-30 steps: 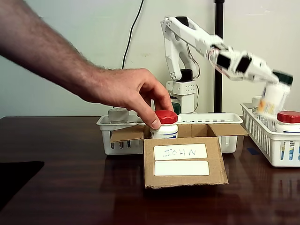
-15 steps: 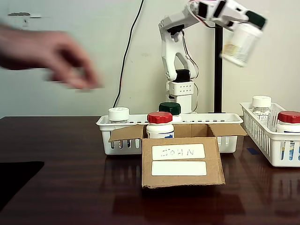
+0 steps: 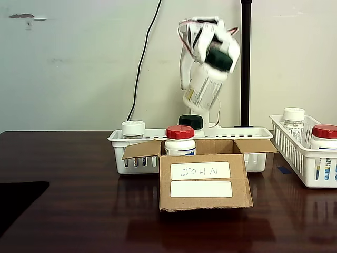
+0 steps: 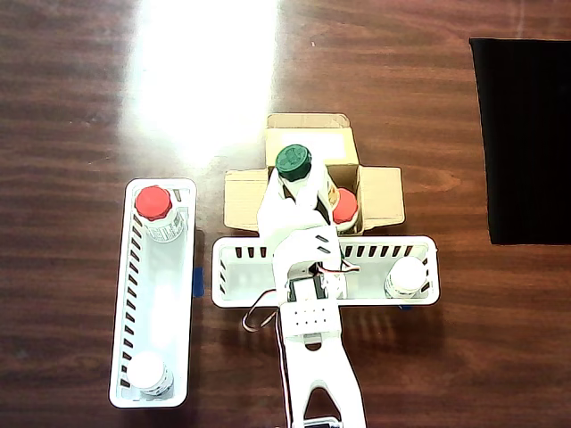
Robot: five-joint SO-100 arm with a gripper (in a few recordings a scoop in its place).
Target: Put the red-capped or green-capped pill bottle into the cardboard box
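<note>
Holding pill bottle (image 3: 202,89) tilted above cardboard box (image 3: 204,181), grip blurred

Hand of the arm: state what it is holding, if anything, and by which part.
The hand holds the green-capped pill bottle at its cap end, body hanging tilted, in the air above the cardboard box.

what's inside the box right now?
A red-capped bottle stands in the box, at its left in the fixed view. The held green-capped bottle hangs above and covers part of the inside from overhead.
</note>
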